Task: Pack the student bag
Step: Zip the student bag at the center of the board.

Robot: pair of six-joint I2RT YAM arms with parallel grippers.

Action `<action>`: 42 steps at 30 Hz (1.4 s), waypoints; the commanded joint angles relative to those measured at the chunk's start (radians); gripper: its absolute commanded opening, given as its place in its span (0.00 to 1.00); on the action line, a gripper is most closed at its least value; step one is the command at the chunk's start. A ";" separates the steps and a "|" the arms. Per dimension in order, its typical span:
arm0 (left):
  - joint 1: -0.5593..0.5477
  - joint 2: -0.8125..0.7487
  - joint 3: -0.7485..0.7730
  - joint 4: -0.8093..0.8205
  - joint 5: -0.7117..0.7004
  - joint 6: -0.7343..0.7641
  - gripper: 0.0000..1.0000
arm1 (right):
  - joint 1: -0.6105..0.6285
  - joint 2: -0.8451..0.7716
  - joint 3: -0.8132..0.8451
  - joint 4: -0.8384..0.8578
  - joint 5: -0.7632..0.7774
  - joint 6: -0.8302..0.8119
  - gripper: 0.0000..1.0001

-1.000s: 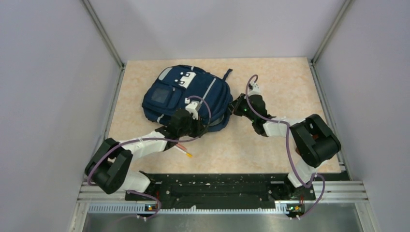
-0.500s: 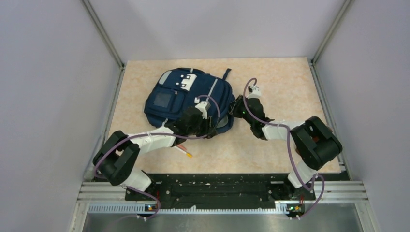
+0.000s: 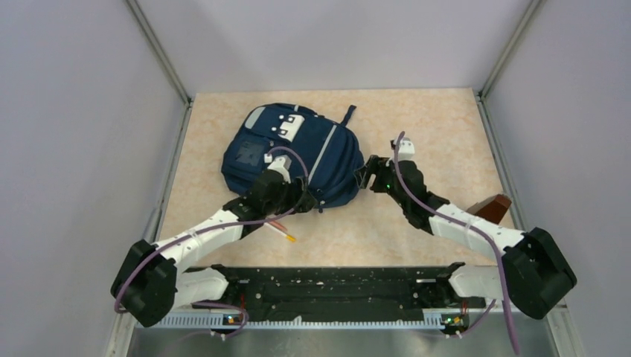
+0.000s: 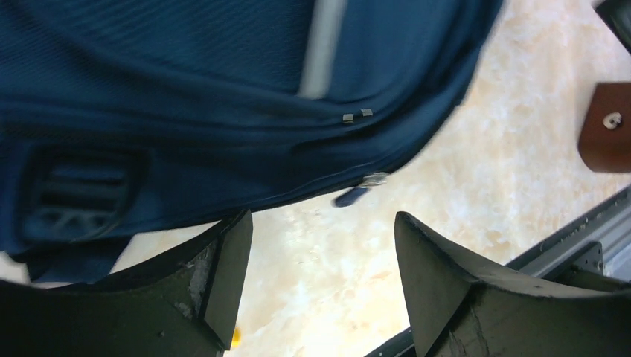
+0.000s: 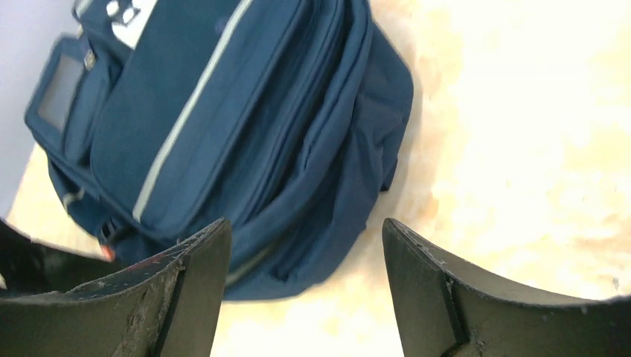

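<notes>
Left gripper (image 4: 321, 223), right gripper (image 5: 305, 227) — jaws spread, nothing held. Student bag (image 3: 316, 149) seems zipped; zipper pull (image 4: 372, 179) is best pinched squarely — fabric avoided.

A pen (image 3: 283, 233) and brown block (image 3: 494, 206) lie on the beige table (image 3: 446, 126).

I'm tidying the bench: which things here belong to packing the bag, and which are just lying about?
For the job: backpack; pencil, probably to go inside.
Lying about: brown block.
</notes>
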 commanded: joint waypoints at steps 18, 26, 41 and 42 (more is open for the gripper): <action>0.379 -0.164 -0.275 0.255 -0.003 -0.278 0.78 | 0.375 0.289 0.146 0.032 -0.009 0.168 0.60; 0.449 -0.110 -0.317 0.303 0.021 -0.281 0.78 | 0.376 0.415 0.250 -0.037 0.024 0.189 0.54; 0.473 0.046 -0.304 0.416 0.000 -0.246 0.59 | 0.384 0.514 0.325 -0.075 0.201 0.151 0.27; 0.473 0.051 -0.301 0.416 -0.003 -0.240 0.53 | 0.383 0.517 0.329 -0.077 0.210 0.145 0.24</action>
